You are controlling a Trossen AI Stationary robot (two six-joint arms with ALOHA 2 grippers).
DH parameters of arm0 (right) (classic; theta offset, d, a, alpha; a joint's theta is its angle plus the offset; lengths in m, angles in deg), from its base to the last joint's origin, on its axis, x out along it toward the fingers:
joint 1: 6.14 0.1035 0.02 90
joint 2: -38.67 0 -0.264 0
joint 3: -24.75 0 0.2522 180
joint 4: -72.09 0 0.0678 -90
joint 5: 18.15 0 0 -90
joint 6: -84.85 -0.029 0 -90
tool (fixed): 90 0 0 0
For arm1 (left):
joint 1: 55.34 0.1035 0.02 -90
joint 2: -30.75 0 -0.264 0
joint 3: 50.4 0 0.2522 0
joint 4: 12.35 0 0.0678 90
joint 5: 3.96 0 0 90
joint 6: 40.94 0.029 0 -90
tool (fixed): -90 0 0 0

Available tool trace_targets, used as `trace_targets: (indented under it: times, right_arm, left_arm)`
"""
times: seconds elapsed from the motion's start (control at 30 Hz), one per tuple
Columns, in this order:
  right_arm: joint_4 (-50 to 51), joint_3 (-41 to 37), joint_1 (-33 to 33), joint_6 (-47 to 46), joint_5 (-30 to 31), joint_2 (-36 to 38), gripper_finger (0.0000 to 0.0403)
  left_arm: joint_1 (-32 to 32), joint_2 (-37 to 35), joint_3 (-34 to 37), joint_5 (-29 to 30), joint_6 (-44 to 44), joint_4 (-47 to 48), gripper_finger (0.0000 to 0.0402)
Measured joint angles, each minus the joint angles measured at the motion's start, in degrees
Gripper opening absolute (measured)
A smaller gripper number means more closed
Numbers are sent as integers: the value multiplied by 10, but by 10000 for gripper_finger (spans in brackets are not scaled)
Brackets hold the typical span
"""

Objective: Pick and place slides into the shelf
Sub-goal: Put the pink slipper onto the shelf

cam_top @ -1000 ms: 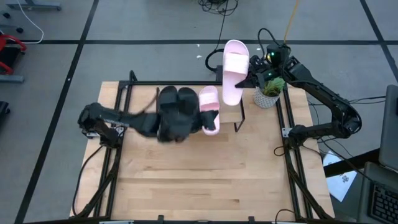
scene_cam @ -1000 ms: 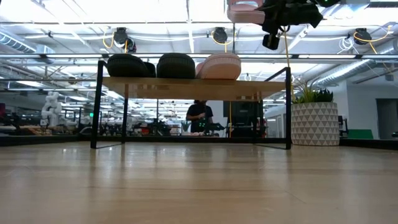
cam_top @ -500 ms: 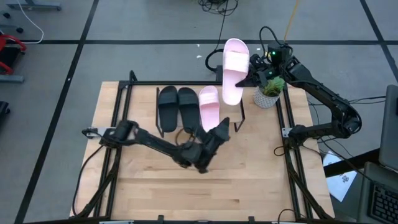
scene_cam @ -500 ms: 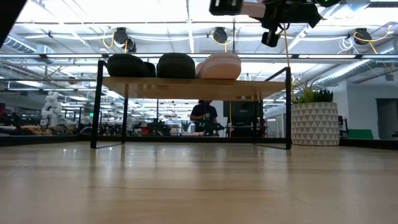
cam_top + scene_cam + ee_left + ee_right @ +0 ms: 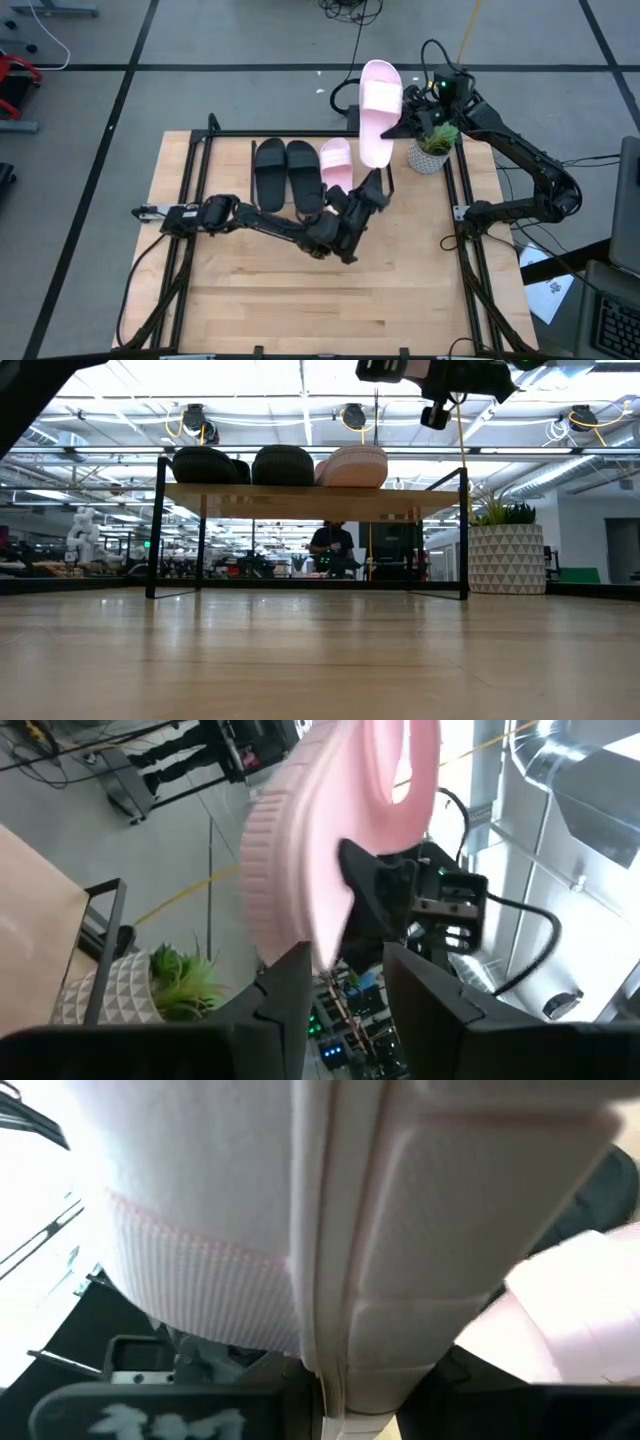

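The right gripper grasps a pink slide by its edge, holding it in the air above the far right end of the shelf. On the shelf sit two black slides and the other pink one (side by side, toes outward). The left gripper reaches up beside the shelf's right end, empty, its fingers seemingly a little apart. A potted plant stands nearby.
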Motion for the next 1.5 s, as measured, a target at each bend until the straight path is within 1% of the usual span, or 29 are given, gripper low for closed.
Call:
trace_targets:
  times: [0.13, 0.27, 0.37, 0.6, 0.77, 0.9, 1.07, 1.27, 1.5]
  right_arm:
    - [-43, 0, 0, -43, -24, 0, 67]
    - [-79, 0, 0, -79, -27, 5, 67]
    - [-80, 0, 0, -87, -40, 7, 67]
    - [-79, 0, 3, -93, -43, 11, 67]
    - [-71, 0, 15, -90, -47, 11, 67]
    - [-71, 0, 18, -90, -47, 12, 67]
    - [-71, 0, 19, -88, -50, 12, 67]
    - [-71, 0, 19, -84, -54, 12, 67]
    - [-71, 0, 19, -82, -56, 12, 67]
  left_arm:
    - [4, 0, 0, -2, -3, 9, 124]
    - [4, 0, 0, -2, 2, 8, 124]
    - [4, 0, 0, -1, 2, 8, 124]
    - [4, 0, 0, -2, -2, 8, 124]
    - [7, 0, 1, -37, -13, 1, 124]
    - [7, 0, 1, -55, 26, -32, 124]
    - [5, 0, 1, -56, 75, -53, 124]
    - [4, 0, 1, -83, 88, -72, 124]
    - [0, 0, 2, -86, 115, -91, 124]
